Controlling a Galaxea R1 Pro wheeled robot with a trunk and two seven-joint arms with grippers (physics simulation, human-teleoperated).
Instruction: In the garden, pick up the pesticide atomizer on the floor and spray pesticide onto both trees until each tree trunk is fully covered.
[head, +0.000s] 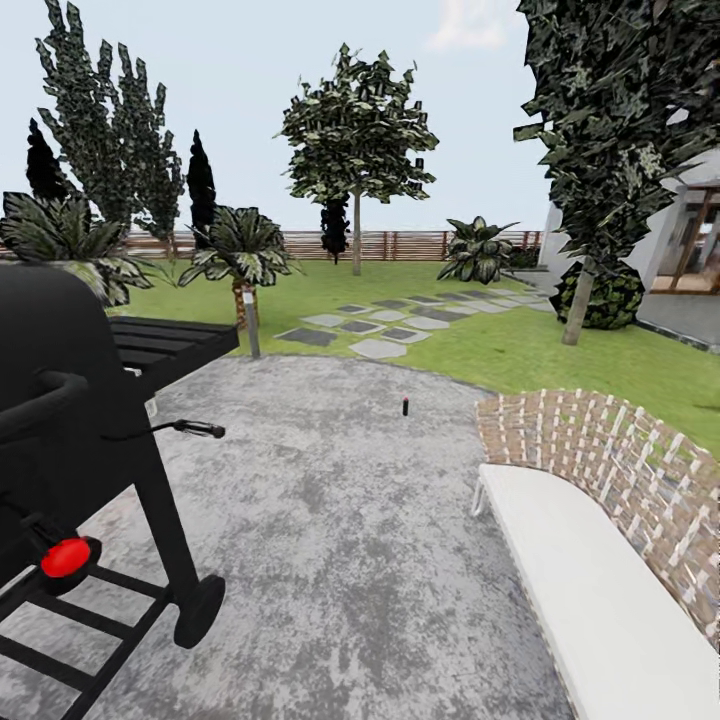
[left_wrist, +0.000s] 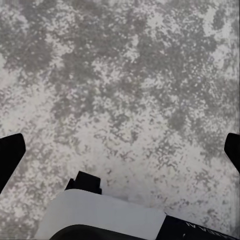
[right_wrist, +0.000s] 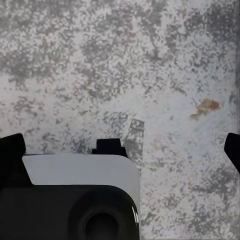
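Observation:
A small dark object (head: 405, 405), apparently the pesticide atomizer, stands far ahead on the grey paving near the lawn's edge; it is too small to make out details. One tree (head: 357, 120) rises at the back of the lawn, its bare trunk (head: 356, 240) before the fence. A second tree (head: 615, 120) stands at the right with a leaning trunk (head: 578, 310). My left gripper (left_wrist: 120, 152) hangs open over mottled paving, black fingertips (left_wrist: 10, 155) at the picture's sides. My right gripper (right_wrist: 122, 150) is open too, over the same paving, fingertips (right_wrist: 12, 147) far apart.
A black grill (head: 90, 420) on wheels stands close at the left. A white bench with a woven back (head: 600, 500) fills the right. Stepping stones (head: 380, 325) cross the grass. Short palms (head: 240, 255), a slatted fence (head: 400, 243) and a house (head: 690, 240) bound the garden.

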